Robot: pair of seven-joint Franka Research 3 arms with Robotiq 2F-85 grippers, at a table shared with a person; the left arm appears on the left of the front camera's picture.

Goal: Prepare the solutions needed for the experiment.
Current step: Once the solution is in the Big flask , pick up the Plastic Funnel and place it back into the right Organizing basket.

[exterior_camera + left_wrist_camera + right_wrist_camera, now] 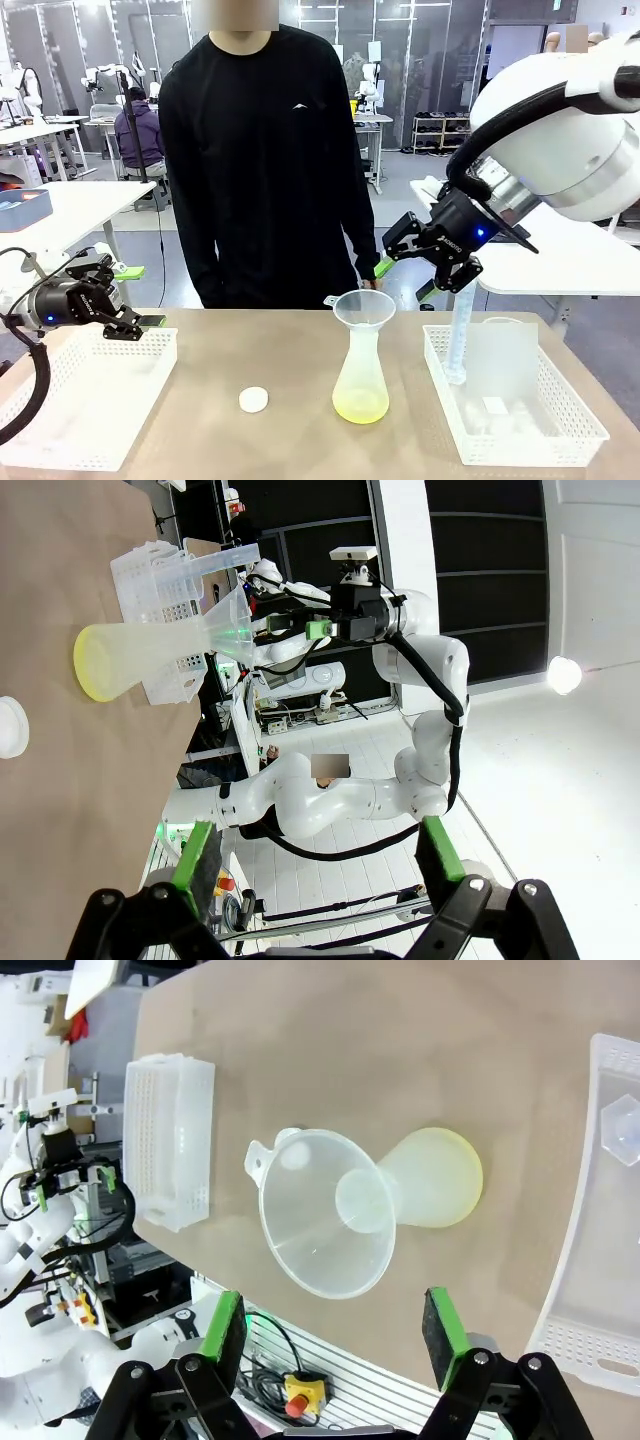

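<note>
Solutions [360, 404] sit in the flask [361, 372], funnel [364, 307] seated, mid-desk [250, 345]. Right hand [405, 280] spread, empty, at 1 o'clock of the funnel; left hand [142, 297] spread at 9. Judged step: filling. Next move calls for gripping the funnel.

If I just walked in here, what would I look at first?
Probably the clear flask in the middle of the table, with a funnel sitting in its neck and a little yellow-green liquid at the bottom. Next comes the right claw, hanging open in the air up to the flask's right on a big white arm. Then the person in black, standing just behind the table.
</note>
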